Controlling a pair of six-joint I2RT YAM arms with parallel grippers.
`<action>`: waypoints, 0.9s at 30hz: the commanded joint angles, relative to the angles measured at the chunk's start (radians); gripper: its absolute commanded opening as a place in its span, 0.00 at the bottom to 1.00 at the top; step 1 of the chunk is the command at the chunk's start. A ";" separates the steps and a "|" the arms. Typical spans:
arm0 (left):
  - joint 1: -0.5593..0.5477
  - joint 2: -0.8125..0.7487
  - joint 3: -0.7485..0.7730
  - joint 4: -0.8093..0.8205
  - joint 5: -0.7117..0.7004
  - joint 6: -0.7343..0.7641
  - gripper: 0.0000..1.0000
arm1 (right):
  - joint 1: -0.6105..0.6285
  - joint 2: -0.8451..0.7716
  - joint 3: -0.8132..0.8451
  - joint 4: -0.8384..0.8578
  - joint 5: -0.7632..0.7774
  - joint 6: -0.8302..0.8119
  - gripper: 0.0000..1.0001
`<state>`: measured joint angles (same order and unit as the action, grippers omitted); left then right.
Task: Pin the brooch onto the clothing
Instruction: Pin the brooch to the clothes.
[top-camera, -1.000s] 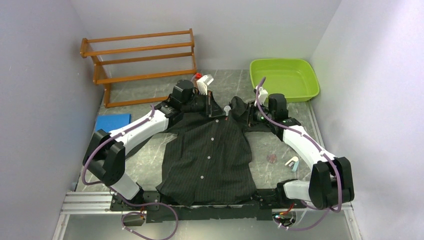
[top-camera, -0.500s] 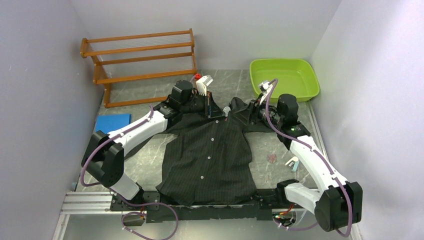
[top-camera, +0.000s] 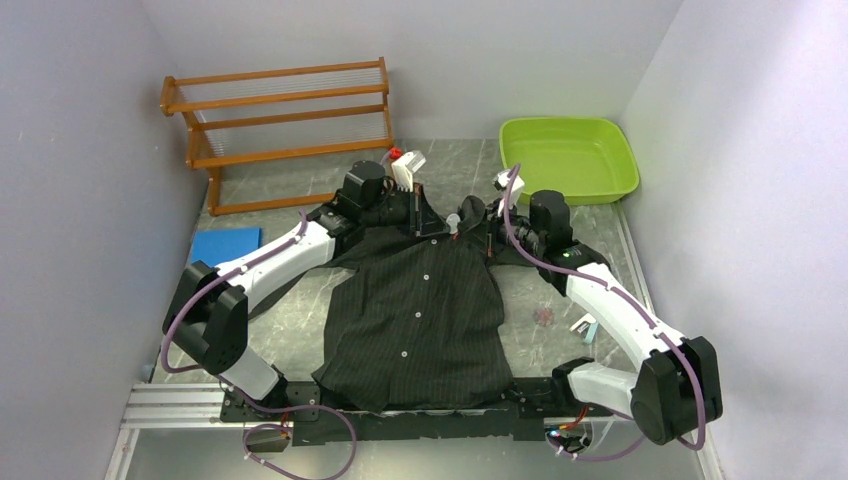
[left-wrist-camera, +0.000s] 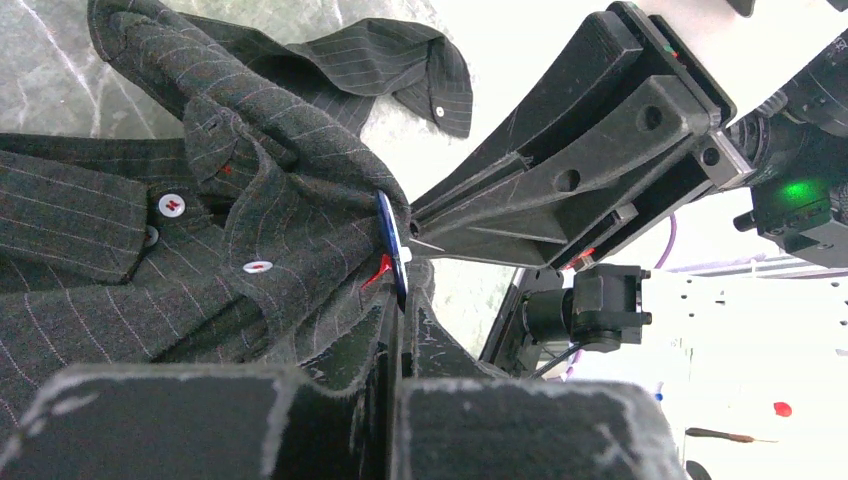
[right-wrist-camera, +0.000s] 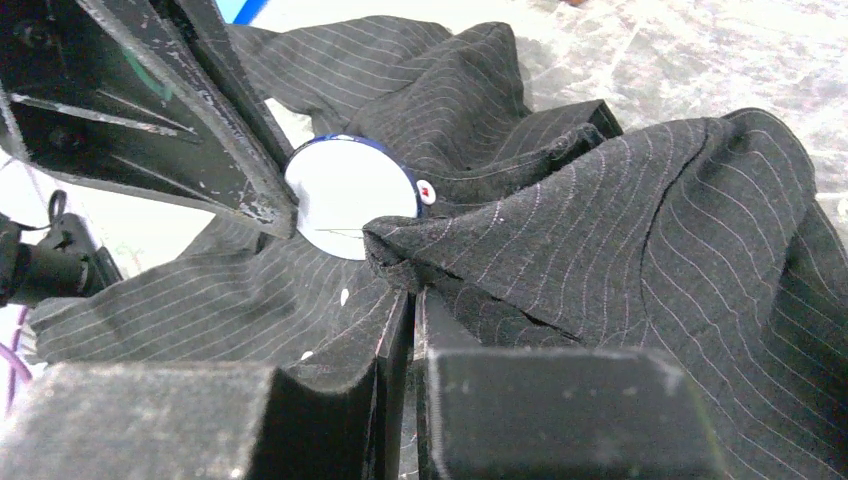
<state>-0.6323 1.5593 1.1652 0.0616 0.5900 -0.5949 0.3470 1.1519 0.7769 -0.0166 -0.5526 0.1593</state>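
- The left gripper (left-wrist-camera: 397, 318) is pressed together on the rim of the brooch (right-wrist-camera: 350, 196), a flat round disc with a glossy white face and a blue edge.
- In the left wrist view the disc stands edge-on, touching the cloth, with a small red speck beside it.
- The right gripper (right-wrist-camera: 412, 305) meets it from the opposite side, its black, scuffed fingers pinching a thick folded edge of the shirt (top-camera: 415, 320) just beside the disc.
- The shirt is black woven cloth with thin pale pinstripes. It lies front-up and mostly flat in the middle of the table (top-camera: 290, 320), hem toward the arm bases, and is bunched only at the collar, where both grippers work.
- The table top is grey and marbled.
- Compared with half a second ago, the right arm's wrist has swung in closer to the collar. The left arm and the body of the shirt lie as they did.
- Counted: two arms, one brooch, one shirt.
- Four small white buttons can be made out down the shirt front from above.
- Farther out stand one orange-brown wooden rack (top-camera: 285, 120) with slatted shelves, one lime-green plastic tub (top-camera: 568, 155) and one flat blue square pad (top-camera: 225, 243).
- Two small bits lie right of the shirt, too small to tell what they are.
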 joint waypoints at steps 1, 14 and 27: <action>0.002 -0.061 0.009 0.043 0.037 0.005 0.03 | 0.013 -0.002 0.022 -0.042 0.094 -0.048 0.09; 0.005 -0.059 0.001 0.023 0.033 0.027 0.03 | -0.034 -0.154 -0.011 0.120 -0.099 0.027 0.76; 0.006 -0.074 -0.038 0.118 0.135 0.040 0.03 | -0.125 -0.033 0.016 0.417 -0.373 0.251 0.55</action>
<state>-0.6277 1.5333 1.1313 0.0738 0.6353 -0.5690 0.2424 1.0832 0.7712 0.2367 -0.8234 0.3397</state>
